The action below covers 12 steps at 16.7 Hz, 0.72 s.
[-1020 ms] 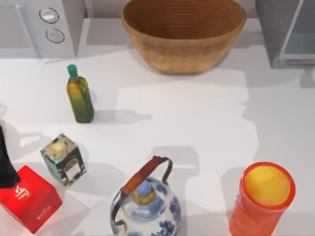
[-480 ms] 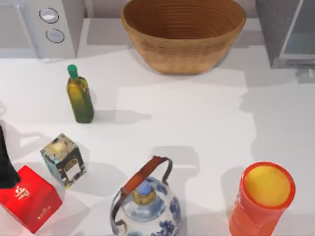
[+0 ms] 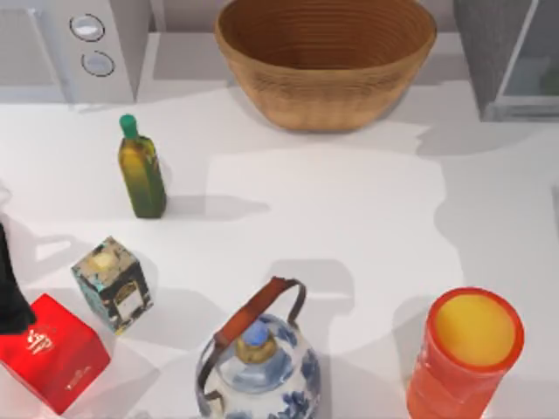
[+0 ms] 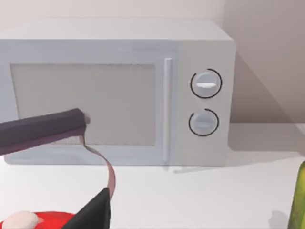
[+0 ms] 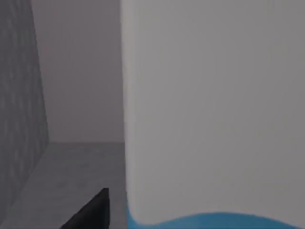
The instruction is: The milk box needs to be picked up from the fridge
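Top view: the fridge (image 3: 515, 52) stands at the table's (image 3: 349, 201) far right corner, its dark speckled side and pale-framed panel cut by the edge. A woven basket (image 3: 325, 59) sits at the far middle, and a light grey microwave (image 3: 74, 44) with 2 round knobs at the far left. An olive oil bottle (image 3: 141, 170) stands upright left of centre. Near the front are a teal-and-black patterned box (image 3: 112, 284), a red box (image 3: 51, 351), a blue-and-white teapot (image 3: 258, 367) with a brown handle, and an orange cup (image 3: 463, 353). The left arm (image 3: 10, 288) is a dark shape at the left edge, just beside the red box.

Left wrist view: the left gripper (image 4: 90, 171) faces the microwave (image 4: 119, 90), its fingers spread apart and holding nothing.

Right wrist view: the milk box (image 5: 214, 109), white with a blue band, looms very close inside the fridge (image 5: 21, 95). 1 dark finger (image 5: 93, 210) sits just beside it; whether the right gripper grasps it I cannot tell.
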Tool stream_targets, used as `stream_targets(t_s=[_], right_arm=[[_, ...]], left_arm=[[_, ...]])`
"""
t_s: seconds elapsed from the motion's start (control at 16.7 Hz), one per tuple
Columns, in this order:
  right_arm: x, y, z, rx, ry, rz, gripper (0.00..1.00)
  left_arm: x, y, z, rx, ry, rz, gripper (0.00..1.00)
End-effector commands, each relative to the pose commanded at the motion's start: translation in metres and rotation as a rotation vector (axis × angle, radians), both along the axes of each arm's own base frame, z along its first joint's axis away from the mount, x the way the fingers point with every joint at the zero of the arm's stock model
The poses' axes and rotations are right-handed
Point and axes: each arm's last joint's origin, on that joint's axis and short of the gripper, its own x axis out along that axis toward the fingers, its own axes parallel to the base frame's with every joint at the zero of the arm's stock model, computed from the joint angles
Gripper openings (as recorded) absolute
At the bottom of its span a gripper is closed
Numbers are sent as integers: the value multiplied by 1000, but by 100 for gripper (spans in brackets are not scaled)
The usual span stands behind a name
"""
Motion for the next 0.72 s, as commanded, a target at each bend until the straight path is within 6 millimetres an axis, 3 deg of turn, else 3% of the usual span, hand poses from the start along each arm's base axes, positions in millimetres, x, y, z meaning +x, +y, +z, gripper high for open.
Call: stream_targets(t_s=[0.18,0.72], right_arm=[[0,0,0,0,0,0,100],[0,0,0,0,0,0,32]], left_arm=[[0,0,0,0,0,0,100],[0,0,0,0,0,0,100]])
